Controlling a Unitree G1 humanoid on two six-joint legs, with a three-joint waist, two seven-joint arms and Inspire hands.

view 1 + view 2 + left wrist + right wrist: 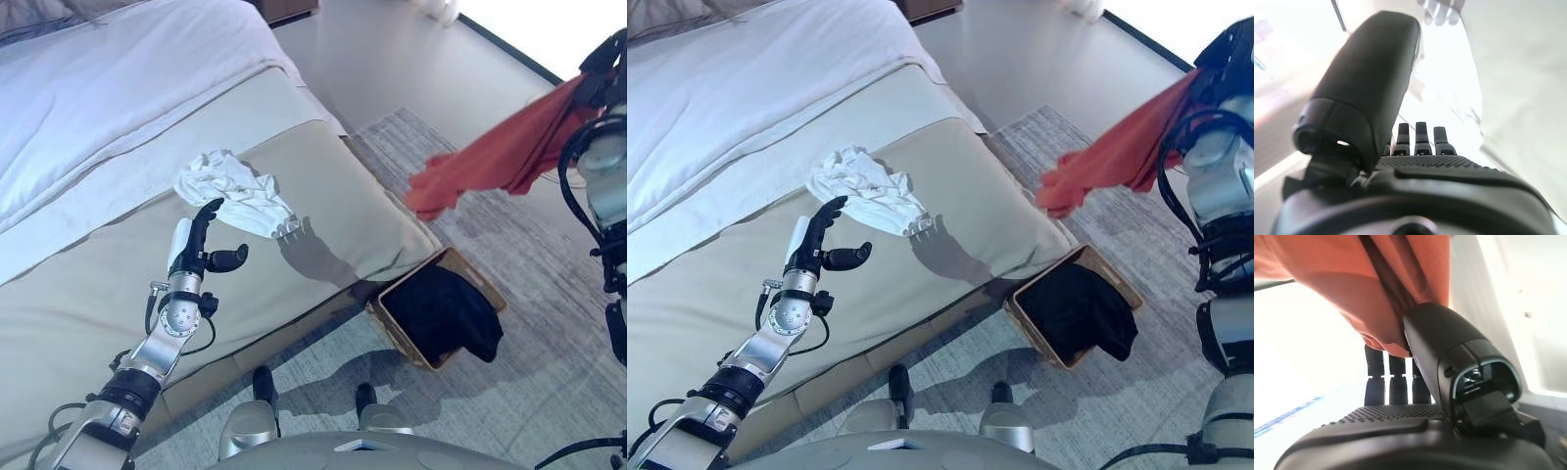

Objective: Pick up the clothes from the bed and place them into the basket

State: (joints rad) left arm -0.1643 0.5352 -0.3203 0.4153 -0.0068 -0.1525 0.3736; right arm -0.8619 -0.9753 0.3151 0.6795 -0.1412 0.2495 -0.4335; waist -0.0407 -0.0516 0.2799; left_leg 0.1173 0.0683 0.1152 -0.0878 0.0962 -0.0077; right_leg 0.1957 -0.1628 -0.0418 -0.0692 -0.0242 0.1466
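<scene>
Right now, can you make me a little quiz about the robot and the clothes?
1. True or false: the orange cloth is held up by the right hand.
2. What colour is the garment on the bed?
3. The basket holds: A) nothing B) a dark garment C) shoes.

Key: 1 true, fingers pinch it. 2 white garment, near the open left hand. 3 B.

Both head eyes look down from above the bed (323, 211), sharing it, while each wrist camera peers closely along its own hand.
</scene>
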